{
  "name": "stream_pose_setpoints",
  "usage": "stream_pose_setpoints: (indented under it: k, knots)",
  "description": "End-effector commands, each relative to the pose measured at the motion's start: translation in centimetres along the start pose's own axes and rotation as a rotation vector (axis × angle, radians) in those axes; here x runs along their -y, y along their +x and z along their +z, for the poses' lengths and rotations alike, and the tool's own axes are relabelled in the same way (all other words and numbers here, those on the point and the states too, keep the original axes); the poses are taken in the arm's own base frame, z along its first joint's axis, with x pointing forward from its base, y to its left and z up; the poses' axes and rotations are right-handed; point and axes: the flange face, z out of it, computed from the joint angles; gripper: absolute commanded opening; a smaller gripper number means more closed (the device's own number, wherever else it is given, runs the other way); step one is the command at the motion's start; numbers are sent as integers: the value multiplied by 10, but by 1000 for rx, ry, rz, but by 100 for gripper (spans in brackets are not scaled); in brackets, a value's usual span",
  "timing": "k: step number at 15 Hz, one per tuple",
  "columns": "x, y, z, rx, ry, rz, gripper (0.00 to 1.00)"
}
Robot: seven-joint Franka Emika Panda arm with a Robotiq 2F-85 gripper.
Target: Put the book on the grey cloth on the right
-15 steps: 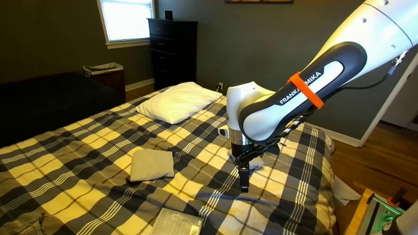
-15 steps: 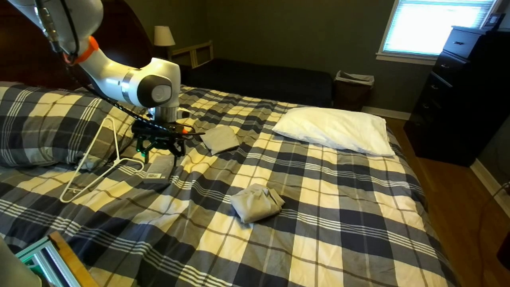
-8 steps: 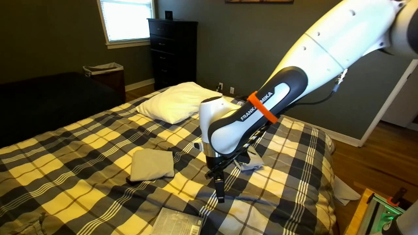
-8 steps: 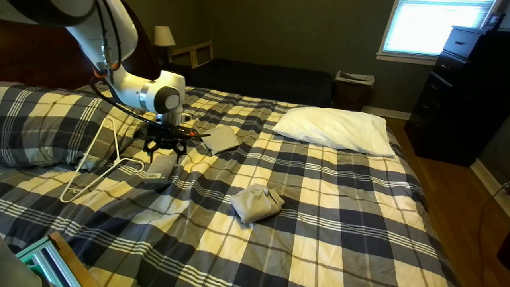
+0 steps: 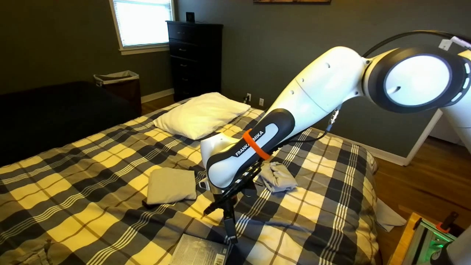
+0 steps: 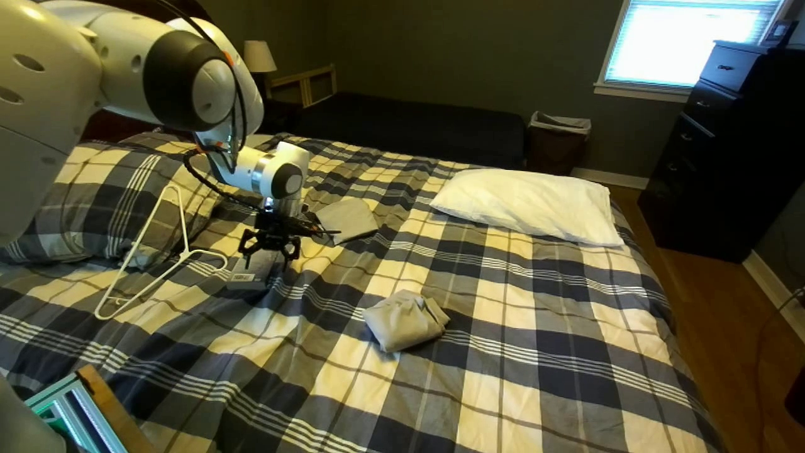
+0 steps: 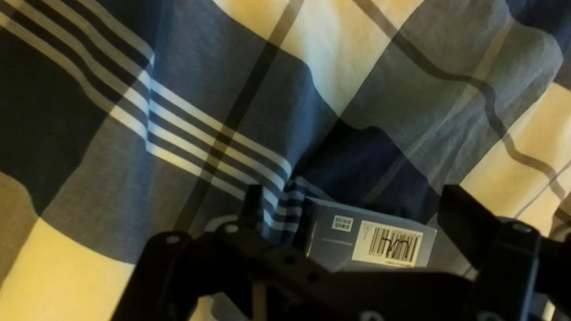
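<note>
The book [image 5: 200, 252], thin and grey with a white barcode label, lies flat on the plaid bed in both exterior views. In the wrist view the barcode end of the book [image 7: 328, 240] shows between the fingers, and the gripper's body hides the rest. My gripper [image 7: 352, 198] is open, with a gap on each side of the book. In an exterior view the gripper [image 6: 270, 259] hangs low over the book, pointing down. The grey cloth [image 5: 278, 177], crumpled and lumpy, rests apart on the bed; it also shows in an exterior view as a grey cloth [image 6: 405, 321].
A flat, folded beige-grey cloth [image 5: 171, 186] lies on the bed, close to the arm. A white hanger [image 6: 185, 251] lies beside the book, near the plaid pillows. Farther off is a white pillow [image 6: 528, 204]. Folds [image 7: 357, 165] in the bedspread run next to the book.
The arm has come down and across toward the book, so the gripper now hangs lower and closer over it. Its jaws have stayed apart. Book and cloths have not moved.
</note>
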Motion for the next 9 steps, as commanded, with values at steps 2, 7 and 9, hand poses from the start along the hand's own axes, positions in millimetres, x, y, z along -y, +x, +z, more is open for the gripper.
stream_pose_setpoints:
  k: [2, 7, 9]
  knots:
    - [-2, 5, 0, 10, 12, -18, 100]
    - [6, 38, 0, -190, 57, 95, 100]
    - [11, 49, 4, -223, 91, 151, 100]
